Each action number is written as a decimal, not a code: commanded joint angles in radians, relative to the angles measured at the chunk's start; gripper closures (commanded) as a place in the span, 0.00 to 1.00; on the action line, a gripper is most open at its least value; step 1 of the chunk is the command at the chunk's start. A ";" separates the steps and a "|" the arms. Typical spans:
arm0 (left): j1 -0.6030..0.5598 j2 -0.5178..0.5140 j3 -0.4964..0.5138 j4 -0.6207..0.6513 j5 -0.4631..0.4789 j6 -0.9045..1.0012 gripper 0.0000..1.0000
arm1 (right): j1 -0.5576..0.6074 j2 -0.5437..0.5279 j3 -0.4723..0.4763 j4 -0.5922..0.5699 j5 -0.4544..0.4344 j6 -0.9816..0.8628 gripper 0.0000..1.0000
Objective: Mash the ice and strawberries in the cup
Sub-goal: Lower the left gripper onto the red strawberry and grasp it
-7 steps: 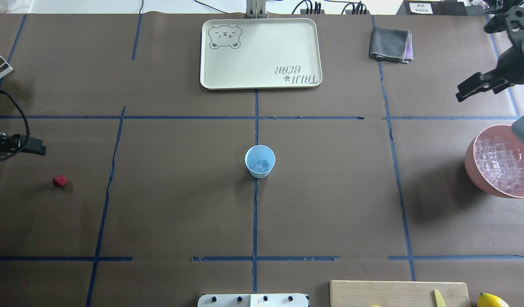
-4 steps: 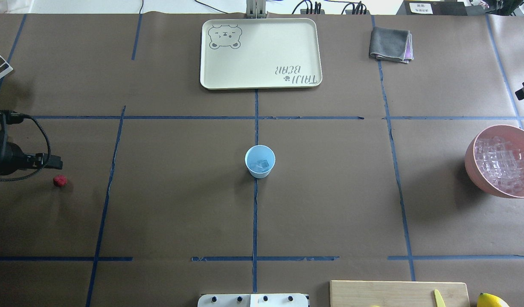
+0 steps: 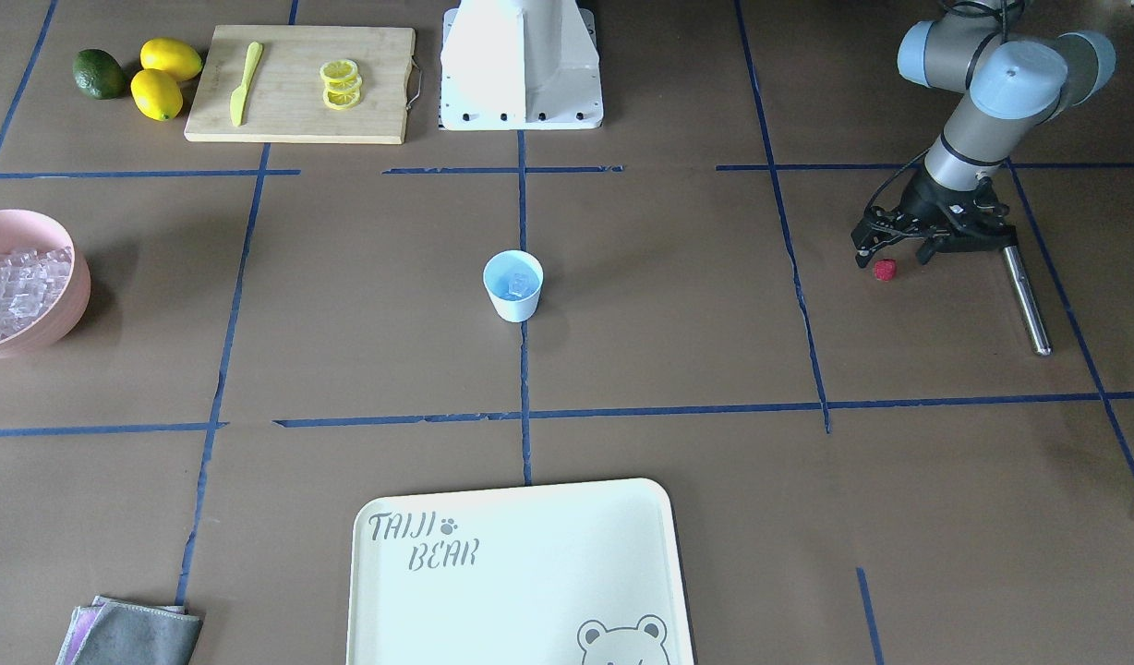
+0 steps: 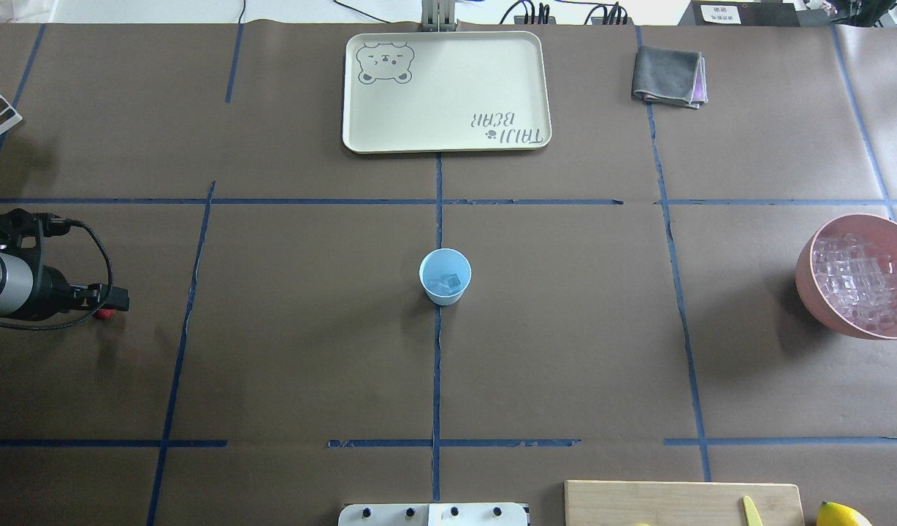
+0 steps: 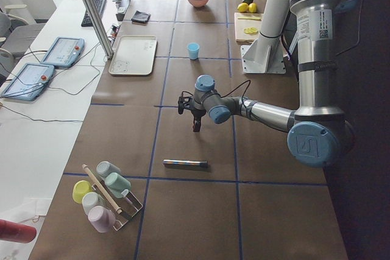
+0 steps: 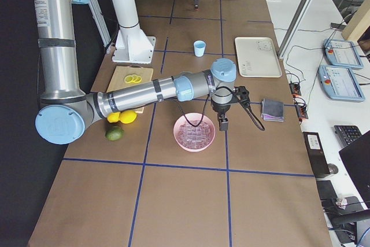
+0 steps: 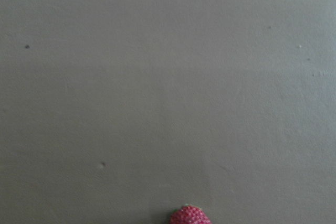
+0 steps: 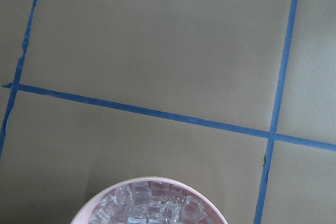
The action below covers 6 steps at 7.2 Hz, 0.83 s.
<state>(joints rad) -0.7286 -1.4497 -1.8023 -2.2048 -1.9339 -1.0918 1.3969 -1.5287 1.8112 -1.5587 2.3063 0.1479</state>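
The pale-blue cup (image 4: 445,276) stands at the table's centre with a few ice cubes (image 4: 448,281) in it; it also shows in the front view as the cup (image 3: 512,284). A single red strawberry (image 3: 886,269) lies on the brown paper at the robot's far left. My left gripper (image 3: 888,254) hangs just above it, open, with a finger on each side. From overhead the gripper (image 4: 116,305) hides most of the strawberry (image 4: 107,315). The right gripper (image 6: 219,118) hovers by the pink bowl (image 6: 176,134) of ice; I cannot tell its state.
A metal rod (image 3: 1027,296) lies just beyond the left gripper. The pink bowl (image 4: 814,299) sits at the right edge. Cream tray (image 4: 445,142) and grey cloth (image 4: 668,75) are at the far side. Cutting board (image 3: 299,83), lemons and avocado sit near the base.
The left arm has come in from the table's left edge and now sits over the strawberry. The right arm has drawn back out of the overhead view on the right.
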 commanded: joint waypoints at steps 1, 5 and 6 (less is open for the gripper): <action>0.006 -0.012 0.017 0.000 0.000 -0.004 0.02 | 0.005 -0.004 -0.001 0.000 -0.001 0.004 0.00; 0.006 -0.026 0.035 0.002 0.000 0.003 0.06 | 0.005 -0.002 -0.010 0.000 0.001 0.006 0.00; 0.006 -0.026 0.040 0.005 0.000 0.004 0.08 | 0.005 -0.001 -0.010 0.000 -0.001 0.007 0.00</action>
<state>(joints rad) -0.7226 -1.4748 -1.7671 -2.2023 -1.9349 -1.0891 1.4020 -1.5307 1.8029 -1.5591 2.3062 0.1537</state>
